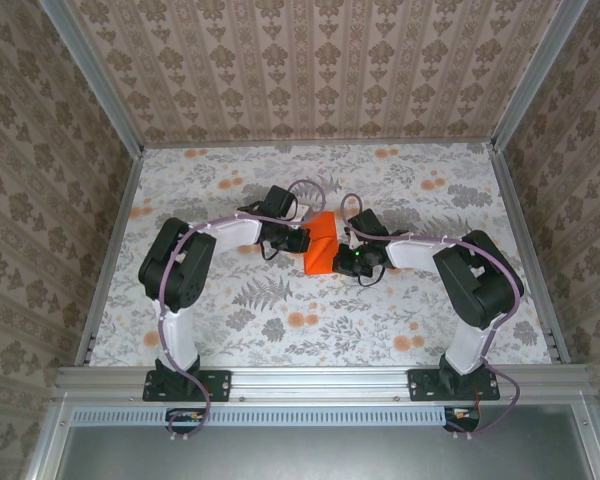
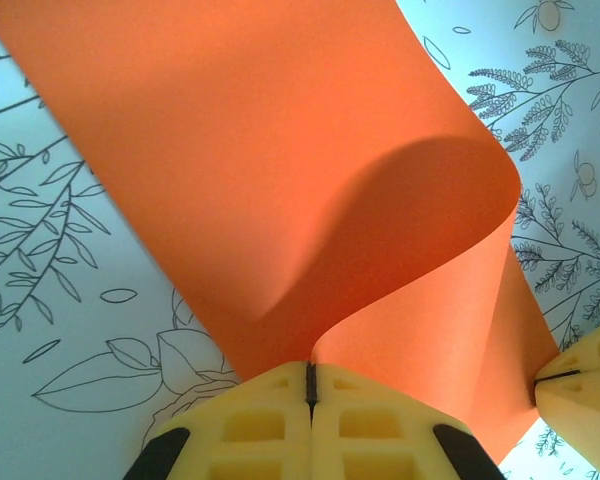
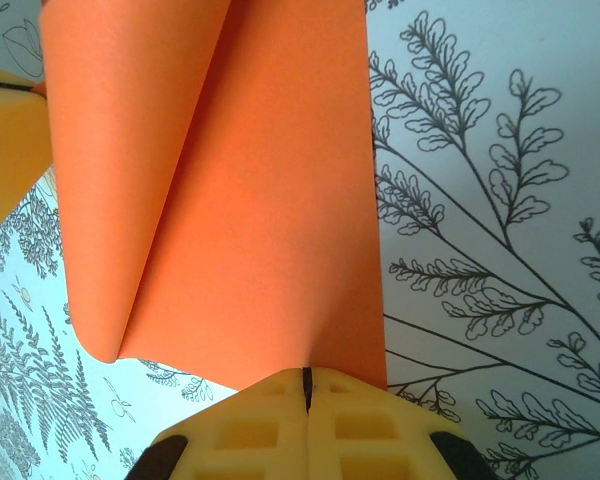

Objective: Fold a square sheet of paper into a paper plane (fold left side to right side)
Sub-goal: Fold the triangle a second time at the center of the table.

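The square sheet of paper [image 1: 321,243] is bright orange and sits mid-table, bent over on itself between both grippers. In the left wrist view the sheet [image 2: 280,170] curls up in a soft loop, and my left gripper [image 2: 309,378] is shut on its near edge. My right gripper [image 3: 305,380] is shut on the other edge of the sheet [image 3: 250,220], one flap of which is rolled over to the left. From above, the left gripper [image 1: 304,241] and right gripper [image 1: 343,257] face each other across the paper. A paper plane is out of view.
The floral tablecloth [image 1: 280,310] covers the table, which has metal rails [image 1: 110,250] and patterned walls on three sides. The right gripper's yellow fingers [image 2: 583,388] show beside the paper in the left wrist view, and a left finger [image 3: 0,140] shows in the right wrist view.
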Tool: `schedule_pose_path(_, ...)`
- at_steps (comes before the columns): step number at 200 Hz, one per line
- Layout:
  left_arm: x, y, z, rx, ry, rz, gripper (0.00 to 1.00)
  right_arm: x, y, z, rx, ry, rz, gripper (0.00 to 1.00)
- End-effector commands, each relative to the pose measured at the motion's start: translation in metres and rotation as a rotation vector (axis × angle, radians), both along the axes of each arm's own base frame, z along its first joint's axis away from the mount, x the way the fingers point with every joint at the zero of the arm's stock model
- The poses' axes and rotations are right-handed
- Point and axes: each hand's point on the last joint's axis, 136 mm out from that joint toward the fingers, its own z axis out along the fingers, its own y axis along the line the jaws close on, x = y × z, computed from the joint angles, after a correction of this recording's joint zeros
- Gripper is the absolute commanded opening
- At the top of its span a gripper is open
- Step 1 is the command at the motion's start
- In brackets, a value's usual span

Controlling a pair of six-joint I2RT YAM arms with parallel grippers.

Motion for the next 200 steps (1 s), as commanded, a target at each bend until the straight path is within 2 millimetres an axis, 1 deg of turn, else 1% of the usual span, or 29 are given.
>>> schedule_pose_path(1, 0.0071, 0.0046, -0.0053, 0.034, -0.007, -0.003, 0.0, -0.0286, -0.0239, -0.0318, -0.129, 0.113, 0.0, 0.0)
schedule_pose_path(79, 0.0128, 0.0064, -0.0106, 0.043, -0.008, 0.005, 0.0, -0.0302, -0.0248, -0.0331, -0.134, 0.119, 0.002, 0.0)
schedule_pose_path(120, 0.0106, 0.0091, -0.0129, 0.056, -0.006, 0.006, 0.0, -0.0292, -0.0244, -0.0326, -0.134, 0.117, 0.002, 0.0)
schedule_pose_path(200, 0.0077, 0.0139, -0.0105, 0.069, -0.014, 0.008, 0.0, -0.0296, -0.0244, -0.0335, -0.135, 0.121, 0.002, 0.0)
